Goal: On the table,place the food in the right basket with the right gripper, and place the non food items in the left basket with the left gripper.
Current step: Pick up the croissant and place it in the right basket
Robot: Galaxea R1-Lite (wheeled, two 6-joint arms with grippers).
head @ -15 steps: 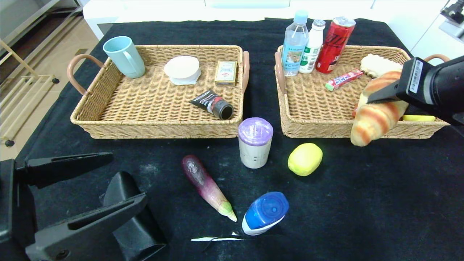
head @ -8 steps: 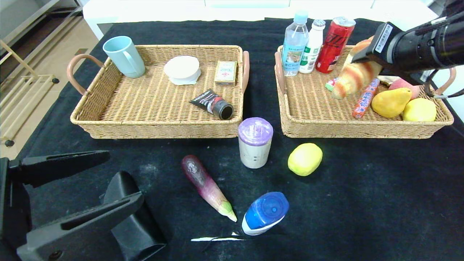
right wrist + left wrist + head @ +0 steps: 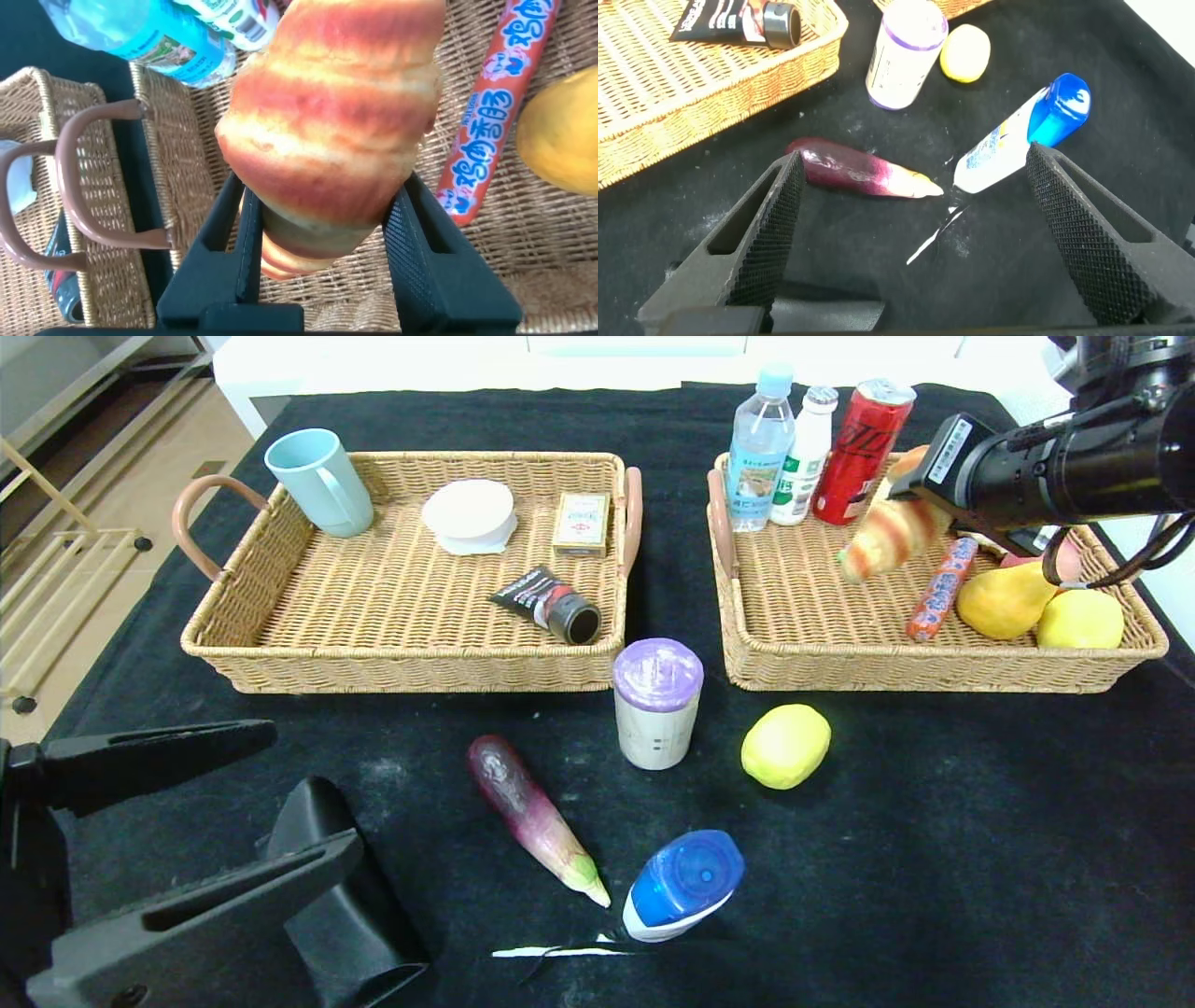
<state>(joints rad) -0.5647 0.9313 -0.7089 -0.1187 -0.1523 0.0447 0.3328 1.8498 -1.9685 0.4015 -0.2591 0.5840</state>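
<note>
The right hand, clamped on the croissant, has carried it from the right basket's front edge to above its interior, ready to release; the left hand hovers spread apart over the tabletop.

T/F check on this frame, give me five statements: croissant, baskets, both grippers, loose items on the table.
1. The right gripper is shut on the croissant above the right basket. True.
2. The left gripper is holding the eggplant. False: it is open and empty, and the eggplant lies on the table.
3. The purple-lidded cup stands upright on the table in front of the gap between the baskets. True.
4. The blue-capped bottle is in the left basket. False: it stands on the table.
5. The lemon sits on the table in front of the right basket. True.
</note>
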